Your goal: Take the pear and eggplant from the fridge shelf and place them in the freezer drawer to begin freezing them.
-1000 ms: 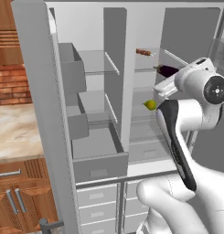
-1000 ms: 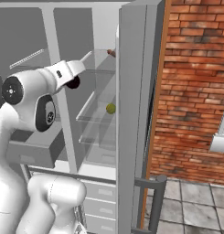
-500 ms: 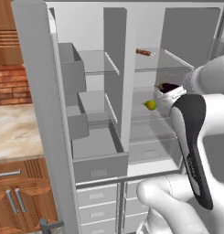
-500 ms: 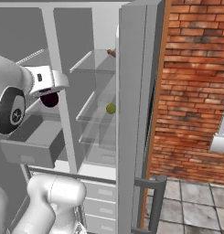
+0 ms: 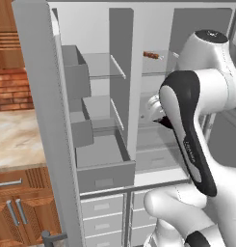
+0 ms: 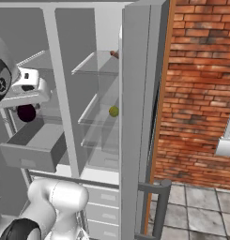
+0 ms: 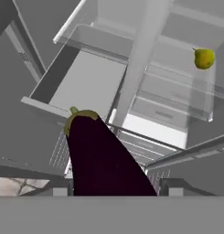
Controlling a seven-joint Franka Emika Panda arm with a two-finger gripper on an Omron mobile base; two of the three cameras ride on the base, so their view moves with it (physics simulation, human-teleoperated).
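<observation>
The eggplant (image 7: 102,160), dark purple with a green cap, is held in my gripper (image 6: 25,101), which is shut on it. In the right base view the eggplant (image 6: 26,113) hangs just above the open freezer drawer (image 6: 34,154), near its left side. The hand view looks down into the drawer's bare grey floor (image 7: 90,82), with the eggplant's cap over the front edge. The yellow-green pear (image 6: 114,111) still lies on the glass fridge shelf (image 6: 95,110), up and to the right in the hand view (image 7: 204,58). My own forearm hides the hand in the left base view, where the drawer (image 5: 106,176) stands pulled out.
A reddish-brown skewer-like item (image 5: 152,55) lies on the upper shelf. A vertical divider (image 6: 60,93) separates the freezer side from the fridge shelves. The open fridge door (image 6: 137,122) stands on the right, with grey door bins (image 5: 76,77) on the left door. Pale drawers (image 5: 102,207) sit below.
The arm has swung left and down away from the fridge shelf, carrying the eggplant across the divider to above the freezer drawer. The pear has stayed put.
</observation>
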